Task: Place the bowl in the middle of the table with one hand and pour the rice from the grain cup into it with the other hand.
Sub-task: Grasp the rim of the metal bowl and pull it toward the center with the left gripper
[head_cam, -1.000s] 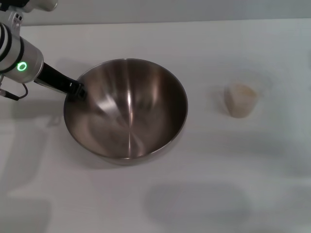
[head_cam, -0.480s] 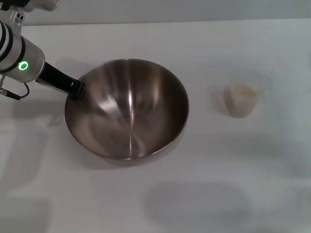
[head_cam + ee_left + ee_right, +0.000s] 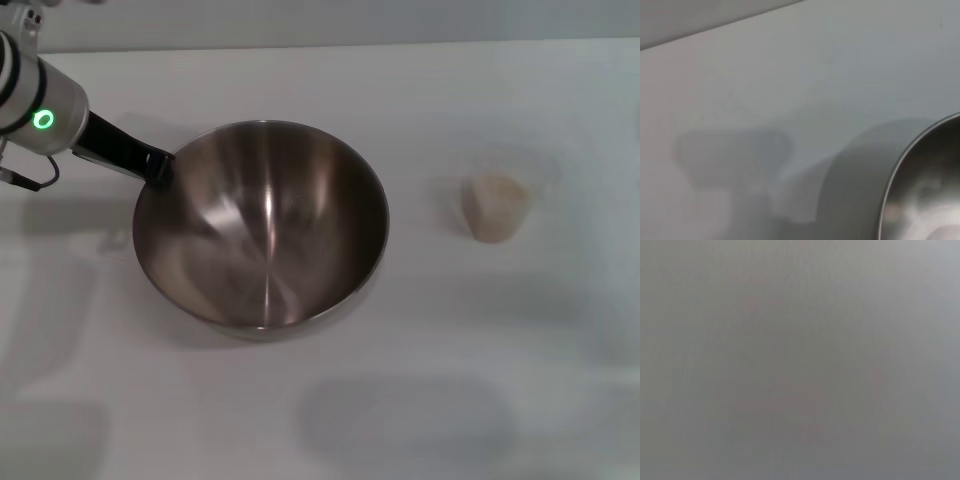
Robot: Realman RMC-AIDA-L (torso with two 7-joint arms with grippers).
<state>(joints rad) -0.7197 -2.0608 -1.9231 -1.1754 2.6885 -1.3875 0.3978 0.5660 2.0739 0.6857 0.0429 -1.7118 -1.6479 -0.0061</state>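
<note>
The steel bowl stands upright on the white table, a little left of the middle. My left gripper is at the bowl's far-left rim, its dark tip right at the rim's edge; I cannot tell whether it touches. Part of the bowl's rim and inside also shows in the left wrist view. The clear grain cup stands upright to the right of the bowl, apart from it, with pale rice inside. My right gripper is out of view; the right wrist view shows only a plain grey surface.
The left arm's white wrist with a green light hangs over the table's far-left corner. Bare tabletop lies between bowl and cup and along the near side.
The left wrist has moved up and back toward the far left. The bowl shifted slightly right earlier and has since stayed still. The cup has not moved.
</note>
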